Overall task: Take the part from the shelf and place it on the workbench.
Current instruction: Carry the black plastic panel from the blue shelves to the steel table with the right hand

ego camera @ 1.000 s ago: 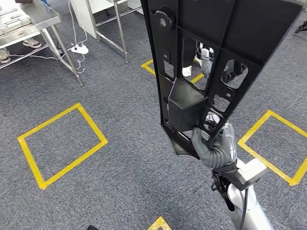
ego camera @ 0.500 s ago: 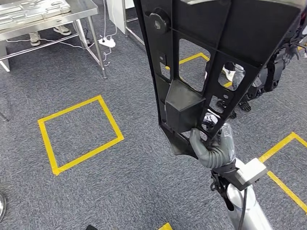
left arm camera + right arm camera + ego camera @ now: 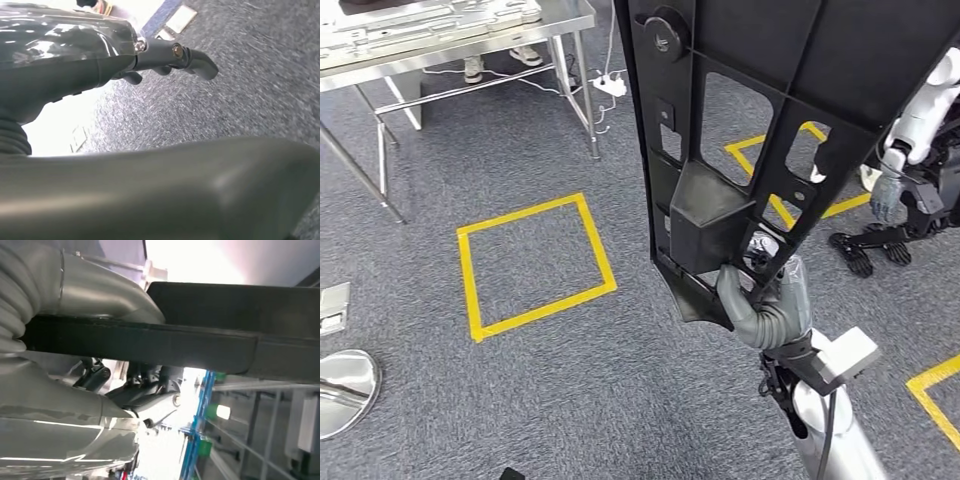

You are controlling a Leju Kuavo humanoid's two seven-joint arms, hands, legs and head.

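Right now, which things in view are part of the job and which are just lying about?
Job:
part, black, held up
right hand gripping its lower edge
steel workbench

Lying about:
yellow tape square on carpet
power strip
another robot
round metal base

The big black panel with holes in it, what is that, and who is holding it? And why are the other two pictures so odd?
You are seeing through a walking humanoid robot's cameras. The head view looks down: its right hand grips the black part by its lower edge, carrying it over grey carpet marked with yellow tape squares. A metal workbench stands ahead. The other two views come from wrist cameras, close behind each hand and turned sideways. The left hand holds nothing.
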